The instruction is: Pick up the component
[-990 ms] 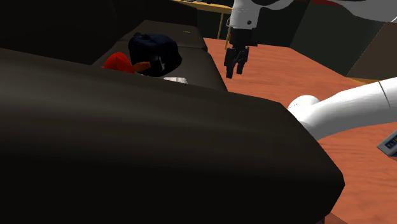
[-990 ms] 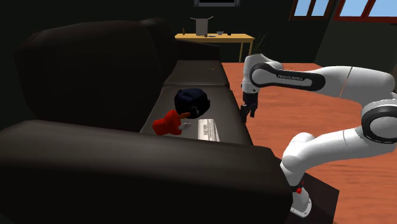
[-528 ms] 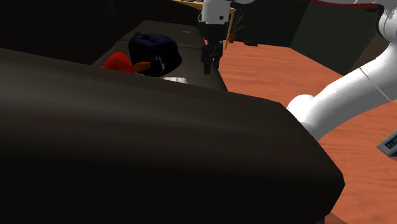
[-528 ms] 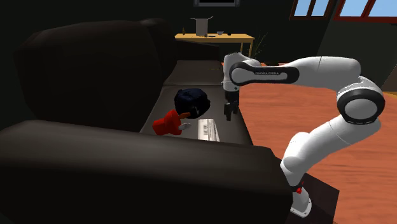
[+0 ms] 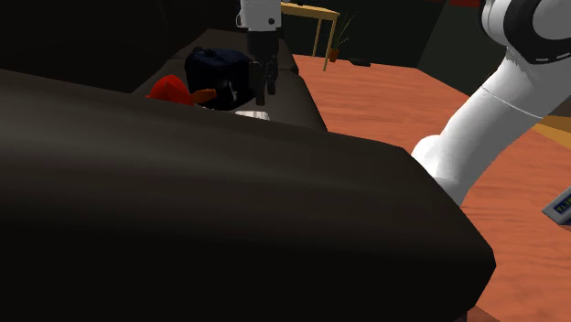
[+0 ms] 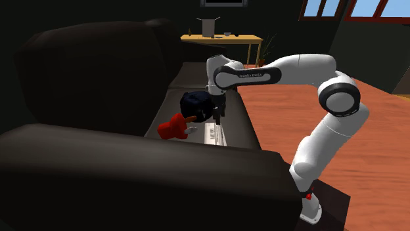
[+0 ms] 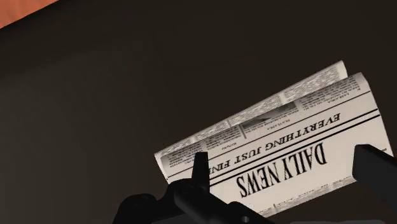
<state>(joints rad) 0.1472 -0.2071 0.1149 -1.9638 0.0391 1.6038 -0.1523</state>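
Newspaper's [image 7: 286,146] edge nearest the fingers [image 7: 200,170] was cut off by the frame, one corner covered by a finger, its small print unreadable, red thing [image 5: 167,90] off to the fingers' side half hidden behind sofa arm [image 5: 229,210].

A home's living room: dark sofa [image 6: 85,72], reddish wooden floor [image 6: 296,111], small table [image 6: 220,38], windows [image 6: 325,8].

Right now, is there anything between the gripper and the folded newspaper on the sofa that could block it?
Nothing visible does. The open gripper hangs above the newspaper, which lies on the sofa seat and shows bare between the fingers. The dark blue lump and the red object sit beside it, off the path.
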